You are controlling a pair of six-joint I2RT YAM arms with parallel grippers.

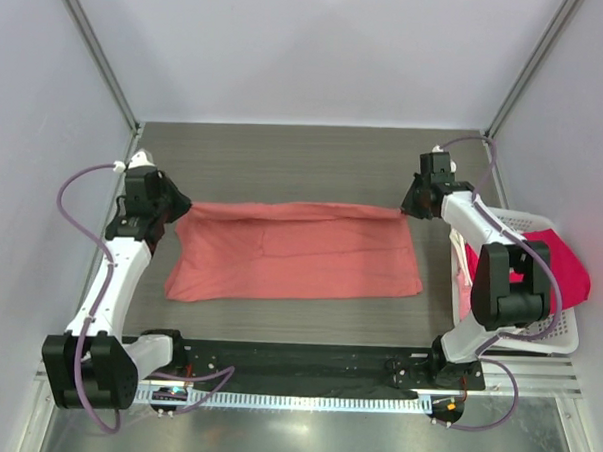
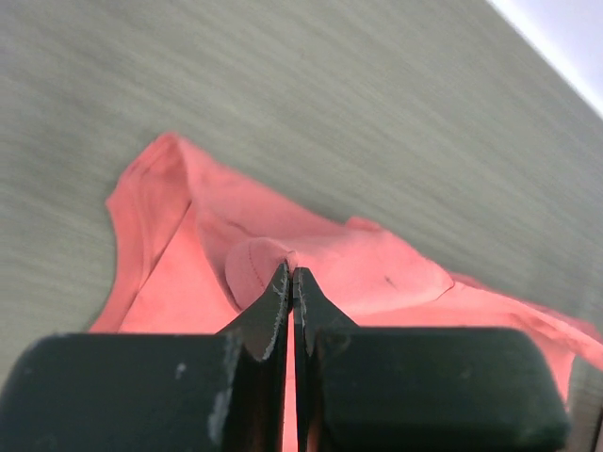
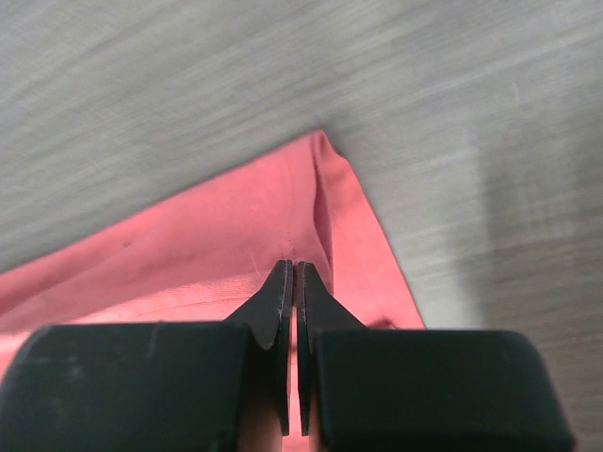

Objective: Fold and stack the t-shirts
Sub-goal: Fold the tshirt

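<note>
Closest to the arm bases, the near hem of the salmon-coral t-shirt (image 1: pixel 295 251) lay flat on the middle of the surface (image 1: pixel 305 151), and the cloth looked like a long band, perhaps already doubled once, though I could not be sure. At its far edge the left hand (image 1: pixel 179 213), at about ten o'clock, was clamped shut on one corner, and the right hand (image 1: pixel 407 209), at about two o'clock, was pinched shut on the other corner, so the edge was stretched between them. I judged the task to be at an early stage: this fold was not finished and no stack was visible. At four o'clock stood a white basket (image 1: pixel 567 343), and the crimson-pink t-shirt (image 1: pixel 570 268) hung over its rim at three o'clock, unfolded. I could not find a white shirt. Nothing seemed to block the way.
</note>
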